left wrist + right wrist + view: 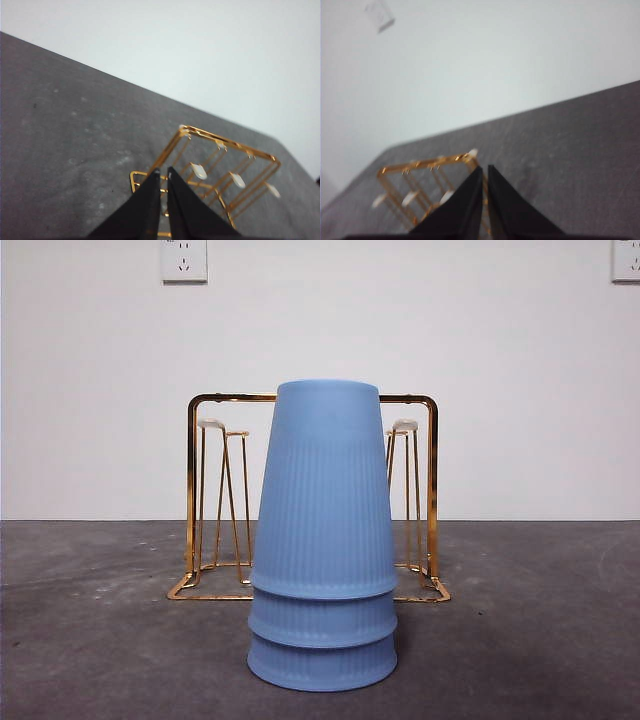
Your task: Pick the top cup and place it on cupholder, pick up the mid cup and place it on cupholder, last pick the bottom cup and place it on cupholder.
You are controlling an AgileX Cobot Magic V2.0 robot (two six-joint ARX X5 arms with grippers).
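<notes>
Three light blue ribbed cups stand upside down, nested in one stack, near the table's front. The top cup (323, 490) covers most of the mid cup (322, 620), and the bottom cup (322, 665) shows only its rim band. Behind the stack stands the gold wire cupholder (197, 490) with white-tipped prongs, nothing on it. Neither arm appears in the front view. My left gripper (163, 172) is shut and held high, short of the cupholder (227, 165). My right gripper (484, 168) is shut too, also short of the cupholder (422, 177). Both wrist views miss the cups.
The dark grey table (90, 640) runs back to a white wall with two power sockets (184, 260) high up. The cup stack hides the middle of the rack.
</notes>
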